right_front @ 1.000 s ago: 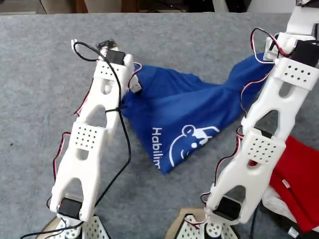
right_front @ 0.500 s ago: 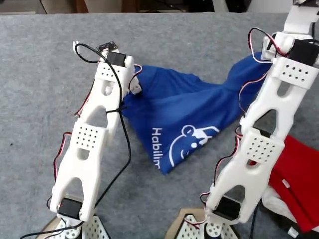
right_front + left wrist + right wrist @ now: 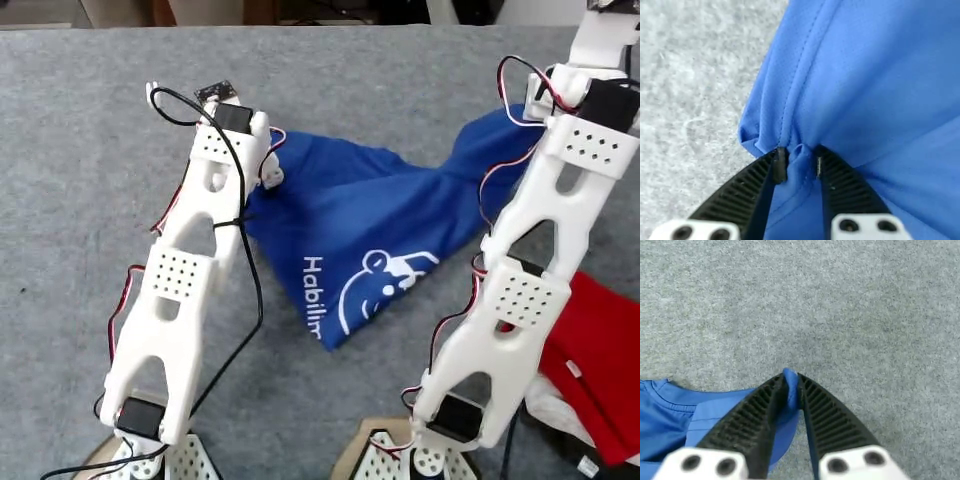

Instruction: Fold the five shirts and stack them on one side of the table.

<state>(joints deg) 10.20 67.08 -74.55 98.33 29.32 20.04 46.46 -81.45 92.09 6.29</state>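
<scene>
Blue printed shirt (image 3: 370,230) stretched mid-table, red shirt (image 3: 600,350), perhaps folded, beside it

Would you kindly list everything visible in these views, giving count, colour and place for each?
blue shirt: one, blue with white print, spread mid-table between the two arms
red shirt: one, red, at the table's near right edge, partly behind the right arm
white cloth: one, white, under the red shirt's near edge
table: one, grey felt-like surface, beneath everything
left arm: one, white, at the blue shirt's left edge
right arm: one, white, at the blue shirt's far right corner
left gripper: one, black, shut on a bunched fold of the blue shirt
right gripper: one, black, shut on a corner of the blue shirt
</scene>
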